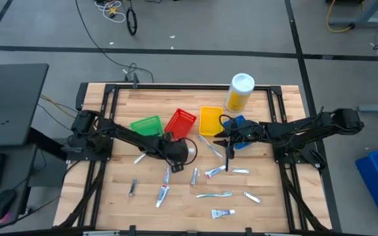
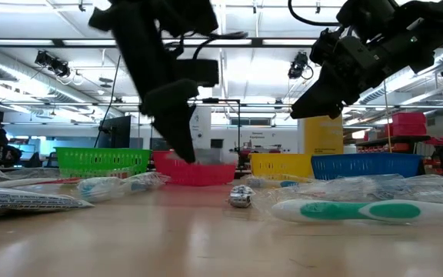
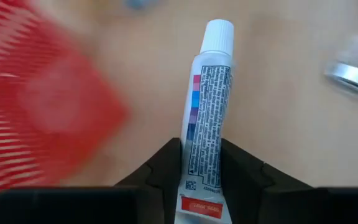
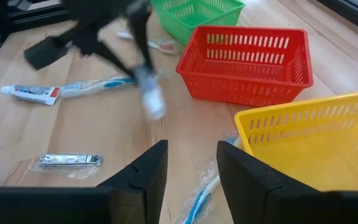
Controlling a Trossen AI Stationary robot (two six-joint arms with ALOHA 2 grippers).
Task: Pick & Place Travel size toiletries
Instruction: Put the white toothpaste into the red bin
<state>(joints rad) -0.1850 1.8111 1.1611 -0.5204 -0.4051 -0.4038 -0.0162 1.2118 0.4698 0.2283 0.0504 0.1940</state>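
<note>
Left wrist view shows toothpaste tube (image 3: 207,106) between fingers (image 3: 160,171).

- Toothpaste tube (image 3: 208,106): white, red and blue blocks, red end.
- Bins: green (image 1: 147,125), red (image 1: 180,122), yellow (image 1: 210,120), blue (image 2: 366,165).
- Toothbrush (image 2: 360,210): white and teal.
- Worktop (image 1: 268,203): pale wood.

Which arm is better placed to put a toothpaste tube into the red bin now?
Left. The left gripper already holds a toothpaste tube beside the red bin; the right gripper is open and empty.
</note>
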